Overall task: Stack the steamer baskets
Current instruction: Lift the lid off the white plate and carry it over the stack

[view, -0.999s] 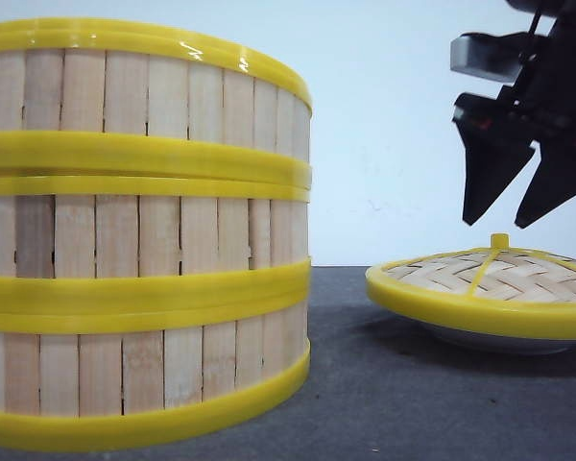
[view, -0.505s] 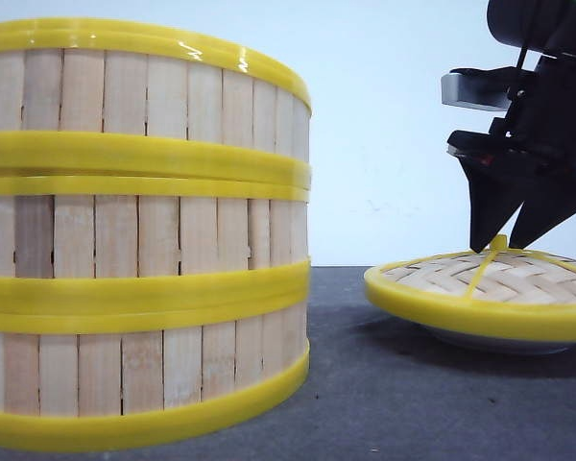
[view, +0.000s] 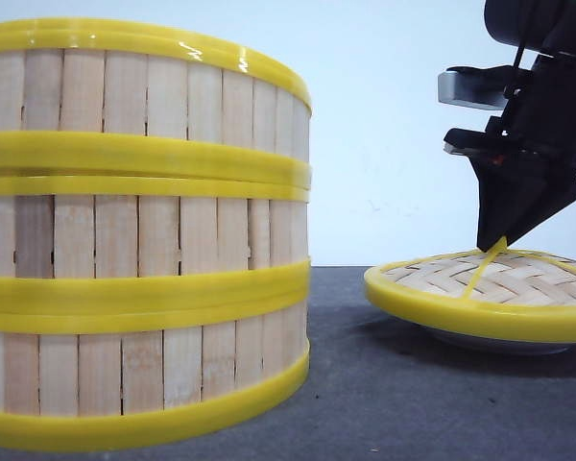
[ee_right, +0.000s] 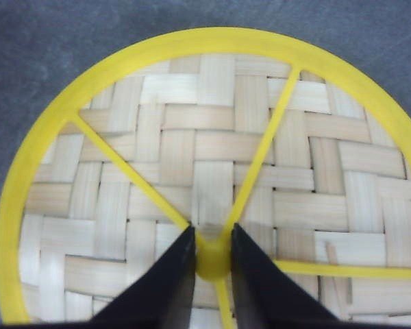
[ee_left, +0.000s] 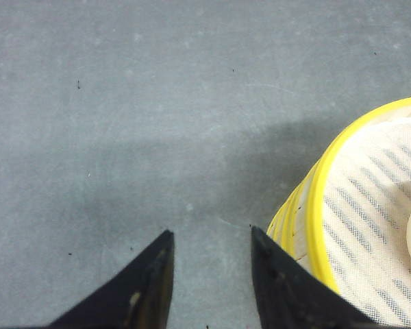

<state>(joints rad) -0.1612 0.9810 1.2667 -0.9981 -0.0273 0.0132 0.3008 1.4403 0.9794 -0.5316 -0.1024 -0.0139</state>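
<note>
Dropping from just above the lid a second ago, the right hand (view: 499, 242) now has its fingertips down at the crown of the lid, its two dark fingers drawn nearly together where before they stood spread. In the right wrist view those fingers (ee_right: 166, 279) sit either side of the yellow knob (ee_right: 212, 258) and appear to touch it, so the hand looks closed on the knob, though the lid (view: 485, 293) has not left the white plate (view: 480, 339) under it.

As for the task, the steamer baskets (view: 139, 230) stand as one column of three to the left of the lid, yellow rims meeting rim to rim, walls upright and roughly in line. I judge the stacking itself done. What seems left is capping: raising the lid, carrying it over to the stack and setting it on the top rim.

Beside the stack, the left hand (ee_left: 209, 240) hangs over bare grey table (ee_left: 157, 103), fingers parted and gripping nothing, with the top basket's yellow rim just next to one fingertip.
</note>
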